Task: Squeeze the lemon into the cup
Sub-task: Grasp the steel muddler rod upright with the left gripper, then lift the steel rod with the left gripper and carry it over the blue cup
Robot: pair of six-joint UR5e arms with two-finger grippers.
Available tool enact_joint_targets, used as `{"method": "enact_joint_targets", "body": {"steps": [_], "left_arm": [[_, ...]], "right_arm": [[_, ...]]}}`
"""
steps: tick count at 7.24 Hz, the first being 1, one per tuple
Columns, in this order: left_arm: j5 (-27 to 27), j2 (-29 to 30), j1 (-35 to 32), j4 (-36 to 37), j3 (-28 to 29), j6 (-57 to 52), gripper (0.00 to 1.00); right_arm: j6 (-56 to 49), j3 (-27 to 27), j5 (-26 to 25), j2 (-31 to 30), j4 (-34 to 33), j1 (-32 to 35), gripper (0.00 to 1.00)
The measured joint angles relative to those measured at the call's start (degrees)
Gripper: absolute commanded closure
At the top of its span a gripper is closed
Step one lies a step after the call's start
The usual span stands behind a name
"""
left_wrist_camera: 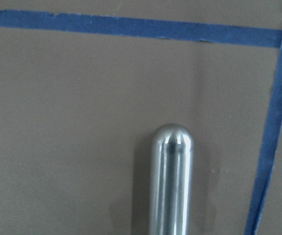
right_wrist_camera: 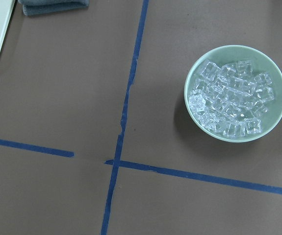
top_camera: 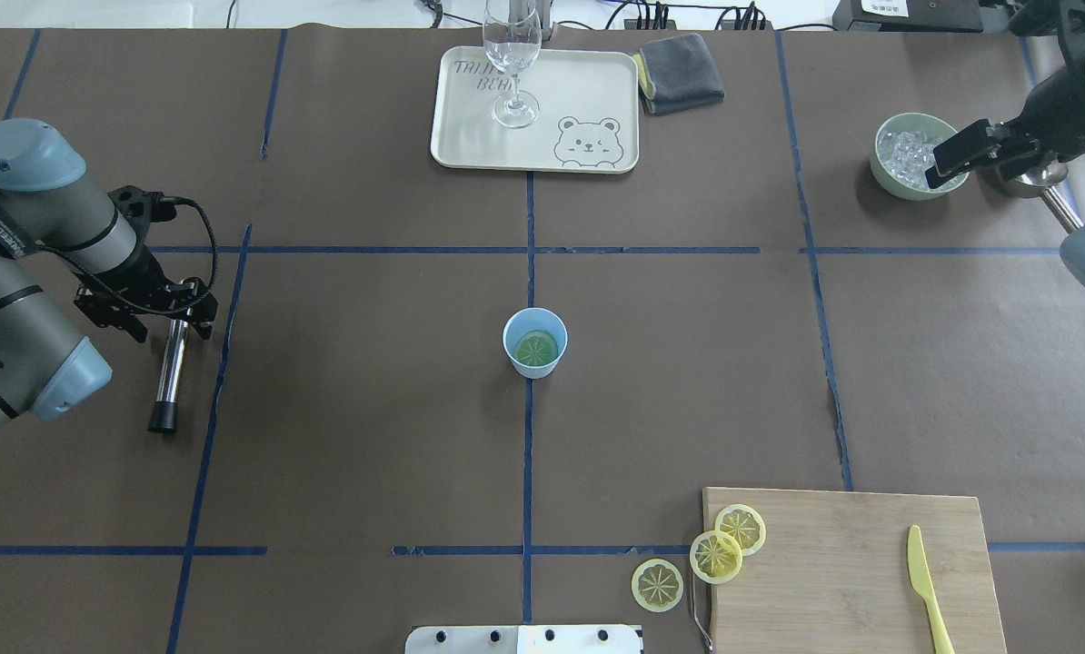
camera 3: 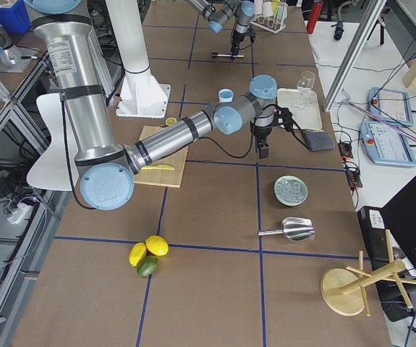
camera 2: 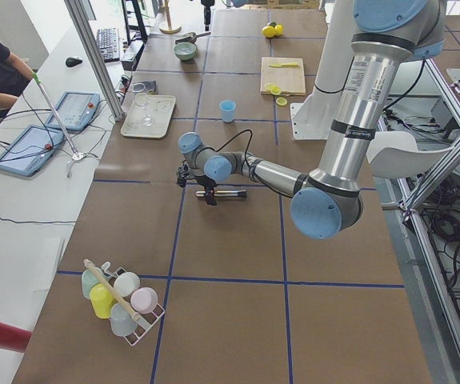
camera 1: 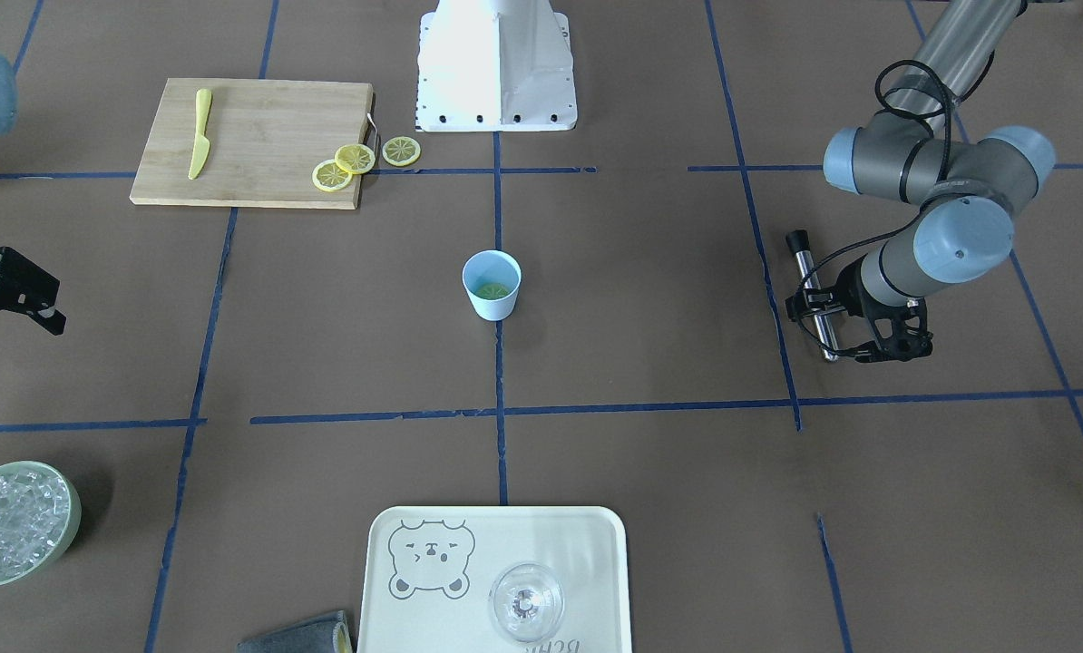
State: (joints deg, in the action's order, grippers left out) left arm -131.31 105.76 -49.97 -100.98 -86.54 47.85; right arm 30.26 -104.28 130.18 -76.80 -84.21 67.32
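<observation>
The pale blue cup (camera 1: 492, 286) stands at the table's middle, and it also shows in the overhead view (top_camera: 535, 342). One lemon slice (top_camera: 535, 349) lies flat inside it. Three more slices (top_camera: 658, 584) (top_camera: 715, 556) (top_camera: 741, 529) lie at the corner of the wooden board (top_camera: 833, 563). My left gripper (top_camera: 168, 313) is far to the left of the cup. It hangs open over one end of a metal rod (top_camera: 170, 372) that lies on the table. My right gripper (top_camera: 956, 163) is open and empty, high up beside the bowl of ice (top_camera: 910, 154).
A yellow knife (top_camera: 926, 586) lies on the board. A cream tray (top_camera: 470, 136) with a clear glass (top_camera: 512, 54) stands at the far side, with a grey cloth (top_camera: 681, 73) beside it. The robot's white base (camera 1: 496, 68) is behind the cup.
</observation>
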Motion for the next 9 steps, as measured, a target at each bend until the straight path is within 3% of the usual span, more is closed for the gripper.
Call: {"method": "enact_joint_targets", "body": {"steps": [5, 7, 8, 9], "left_arm": [[2.3, -0.6, -0.5, 1.3, -5.0, 0.3, 1.0], [9.0, -0.3, -0.9, 1.5, -10.6, 0.3, 1.0], [17.3, 2.0, -1.1, 1.5, -14.9, 0.1, 1.0], [21.1, 3.8, -1.1, 1.5, -16.9, 0.1, 1.0]], "right_arm": [[0.0, 0.1, 0.0, 0.1, 0.0, 0.1, 0.0], [0.0, 0.4, 0.0, 0.1, -0.1, 0.1, 0.0], [0.0, 0.5, 0.5, 0.1, -0.2, 0.1, 0.0], [0.1, 0.6, 1.0, 0.1, -0.2, 0.1, 0.0]]}}
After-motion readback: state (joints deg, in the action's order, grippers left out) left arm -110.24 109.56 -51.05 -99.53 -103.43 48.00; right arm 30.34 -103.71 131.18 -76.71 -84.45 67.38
